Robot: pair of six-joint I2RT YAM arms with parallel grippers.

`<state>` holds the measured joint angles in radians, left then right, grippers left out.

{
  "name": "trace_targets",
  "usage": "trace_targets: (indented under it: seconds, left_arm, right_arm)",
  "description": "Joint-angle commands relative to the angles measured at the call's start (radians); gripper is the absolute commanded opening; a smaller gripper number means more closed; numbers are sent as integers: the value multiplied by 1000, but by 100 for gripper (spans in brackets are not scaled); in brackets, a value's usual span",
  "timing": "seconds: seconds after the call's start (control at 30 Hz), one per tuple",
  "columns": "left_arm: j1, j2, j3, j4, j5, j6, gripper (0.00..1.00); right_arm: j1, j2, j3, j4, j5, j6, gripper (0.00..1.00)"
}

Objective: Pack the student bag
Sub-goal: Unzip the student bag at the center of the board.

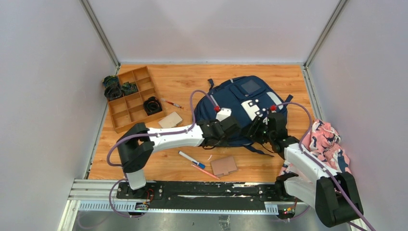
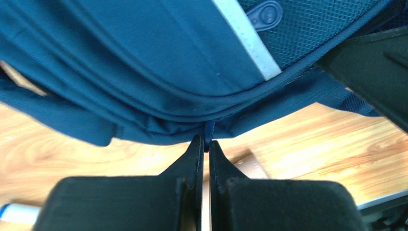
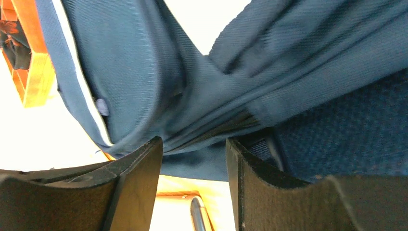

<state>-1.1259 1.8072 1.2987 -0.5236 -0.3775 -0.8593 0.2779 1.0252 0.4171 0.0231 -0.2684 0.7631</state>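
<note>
**Bottom of the overhead frame:** black metal mounting rail [image 1: 202, 190], which carried both arm bases.

**Lower centre:** blue-and-white marker pen [image 1: 191, 159], thin red pencil [image 1: 206, 171] and brown wallet, loose on the wooden table [image 1: 288, 77] and unpacked.

**Centre:** left gripper [image 2: 205, 144], fingers closed on a thin navy tab [image 2: 208, 130] at the bag's lower seam. Right gripper [image 3: 194, 144], fingers apart, with folds of navy fabric between them, unpinched.

**Centre to upper centre:** student bag [image 1: 243, 103], a large navy fabric backpack with light grey stripes, lay flat with its grey square panel upward. No opening showed.

**Right edge:** pink-and-navy patterned cloth bundle [image 1: 328, 144].

**Upper left:** wooden divided tray [image 1: 134, 96], which held black coiled cables [image 1: 152, 105].

**Risks, judged:**
- The narrow tab could slip from the left fingertips under a pull.
- With the right fingers unclosed, the whole bag could slide instead of opening.
- A dragged bag could sweep the pen and wallet off.
</note>
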Motion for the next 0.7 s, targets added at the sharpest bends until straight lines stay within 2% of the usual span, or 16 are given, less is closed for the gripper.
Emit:
trace_targets:
  seconds: [0.0,0.2,0.4,0.47,0.53,0.57,0.67]
  left_arm:
    - [87,-159,-114,-21,-121,102,0]
    - [287,-298,-325,162,38,203,0]
    - [316,-315,-270,172,83,321,0]
    - [318,-316,-242,162,87,346,0]
    - [331,-316,-216,156,114,366,0]
    - [344,-316,-205,157,140,371,0]
    - [409,-330,-204,198,287,348,0]
  right_arm:
    - [-41,38,-42,13,33,-52,56]
    - [-104,51,-38,-6,10,-133,55]
    - [-70,-57,80,-139,-65,-304,55]
    - [22,-107,132,-195,-22,-386,56]
    - [168,-120,187,-245,134,-453,58]
    - [266,-110,216,-252,196,-490,58]
    - [414,-49,255,-220,312,-531,58]
